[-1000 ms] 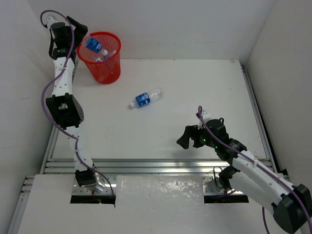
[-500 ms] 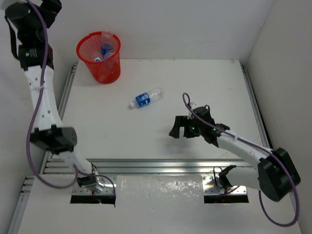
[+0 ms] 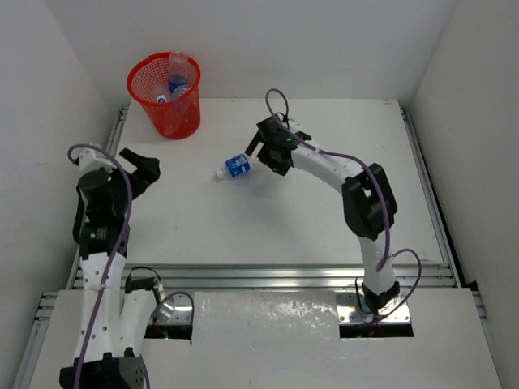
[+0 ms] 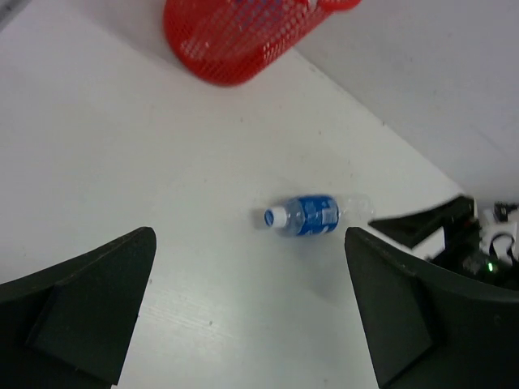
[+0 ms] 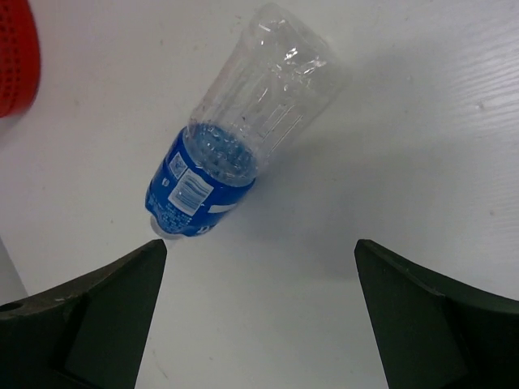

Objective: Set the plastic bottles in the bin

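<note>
One clear plastic bottle (image 3: 235,166) with a blue label and white cap lies on its side mid-table, cap pointing left. In the right wrist view the bottle (image 5: 235,138) lies just beyond my open right gripper (image 5: 259,247), outside the jaws and untouched. From above, the right gripper (image 3: 261,152) hovers at the bottle's clear end. My left gripper (image 3: 142,164) stands open and empty at the table's left side; its wrist view shows the bottle (image 4: 312,215) far ahead of the gripper (image 4: 247,243). The red mesh bin (image 3: 165,96) stands at the back left with bottles (image 3: 176,77) inside.
White walls close the table on the left, back and right. Metal rails run along the left, right and near edges. The bin's red mesh (image 4: 235,36) fills the top of the left wrist view, and its edge (image 5: 15,57) shows at the right wrist view's left border.
The left arm came away from above the bin, where its bottle now lies, and dropped to the table's left side. The right arm reached from the near right across to the lying bottle.
</note>
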### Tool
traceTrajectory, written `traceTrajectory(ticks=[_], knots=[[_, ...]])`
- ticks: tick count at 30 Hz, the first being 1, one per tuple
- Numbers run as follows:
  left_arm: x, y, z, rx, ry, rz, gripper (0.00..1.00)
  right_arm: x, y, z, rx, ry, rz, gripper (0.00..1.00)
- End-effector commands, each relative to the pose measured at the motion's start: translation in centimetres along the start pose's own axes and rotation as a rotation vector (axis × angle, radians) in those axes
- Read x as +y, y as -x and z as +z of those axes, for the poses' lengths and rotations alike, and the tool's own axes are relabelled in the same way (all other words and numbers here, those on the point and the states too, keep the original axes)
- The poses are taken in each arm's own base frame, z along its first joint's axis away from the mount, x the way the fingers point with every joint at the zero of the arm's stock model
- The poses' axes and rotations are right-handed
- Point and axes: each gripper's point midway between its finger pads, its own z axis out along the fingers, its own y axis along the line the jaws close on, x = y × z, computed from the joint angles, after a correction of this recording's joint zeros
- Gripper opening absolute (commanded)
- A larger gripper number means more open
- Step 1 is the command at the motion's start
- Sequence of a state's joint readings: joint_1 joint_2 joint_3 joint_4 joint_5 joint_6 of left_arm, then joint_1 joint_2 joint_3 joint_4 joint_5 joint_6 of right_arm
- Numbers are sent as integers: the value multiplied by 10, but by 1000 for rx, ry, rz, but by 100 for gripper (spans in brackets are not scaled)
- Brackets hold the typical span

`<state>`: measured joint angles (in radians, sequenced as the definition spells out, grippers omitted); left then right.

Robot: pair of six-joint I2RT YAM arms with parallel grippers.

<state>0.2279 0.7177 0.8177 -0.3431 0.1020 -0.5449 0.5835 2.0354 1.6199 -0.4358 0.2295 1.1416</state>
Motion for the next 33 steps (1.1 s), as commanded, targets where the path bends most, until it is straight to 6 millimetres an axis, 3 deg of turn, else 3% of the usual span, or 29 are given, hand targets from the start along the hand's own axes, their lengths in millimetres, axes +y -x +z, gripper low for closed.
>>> traceTrajectory(ticks=[1,3,4,9,17,19,20,23,25,27,29,30,31,32,33], knots=[[-4,-3,-9,-51,-50,93,100,-3,-4,16,-49,-137,83,99],[-3,-13,-7,-13,-64,95,100,14,1,23,-79,-111,85,99],[0,-18,-5,12,-53,100,100,12,-5,35,-77,-131,68,99],[-5,-23,-3,36,-81,101,100,34,-1,65,-105,-94,27,99],[-12,-30,-4,67,-131,96,100,29,-18,106,-95,-61,-64,97],[-13,-31,-3,74,-139,96,100,27,-19,108,-96,-58,-73,90],[-13,-32,-3,78,-142,94,100,23,-21,109,-102,-49,-83,79],[-16,-38,0,103,-164,94,100,21,-18,106,-104,-10,-107,59],[-18,-43,2,129,-186,94,100,21,-19,107,-85,34,-147,58],[-22,-49,2,159,-213,93,100,25,-15,95,-76,54,-175,41],[-27,-53,4,181,-249,92,100,19,-26,86,-55,98,-257,28],[-34,-61,1,215,-299,88,100,34,-14,59,-83,173,-269,11],[-39,-65,3,235,-334,84,100,26,-37,53,-51,264,-347,9],[-49,-76,-1,290,-392,70,100,26,-44,38,-43,333,-382,9],[-54,-83,-2,324,-418,61,100,48,-33,-4,-90,470,-409,8]])
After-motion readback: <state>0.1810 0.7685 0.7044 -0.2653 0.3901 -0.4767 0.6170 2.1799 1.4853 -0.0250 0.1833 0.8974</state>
